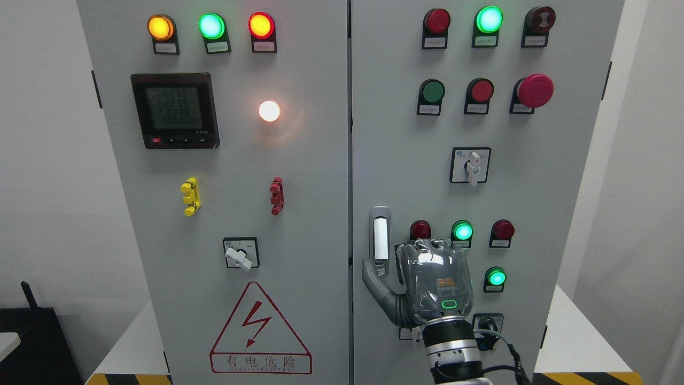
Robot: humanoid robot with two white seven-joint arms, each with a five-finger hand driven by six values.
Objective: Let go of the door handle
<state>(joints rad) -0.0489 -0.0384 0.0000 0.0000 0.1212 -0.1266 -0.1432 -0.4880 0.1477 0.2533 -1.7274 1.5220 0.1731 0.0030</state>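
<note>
The door handle (pixel 380 240) stands upright at the left edge of the cabinet's right door (pixel 556 176), just left of the right hand (pixel 427 280), whose thumb (pixel 374 280) reaches out toward the handle's lower end, fingers curled and clasping nothing.

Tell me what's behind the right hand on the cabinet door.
The right hand covers part of the right door. Beside it show the door handle, a red lamp and green lamps. A black fitting peeks out lower right; anything directly behind the palm is hidden.
</note>
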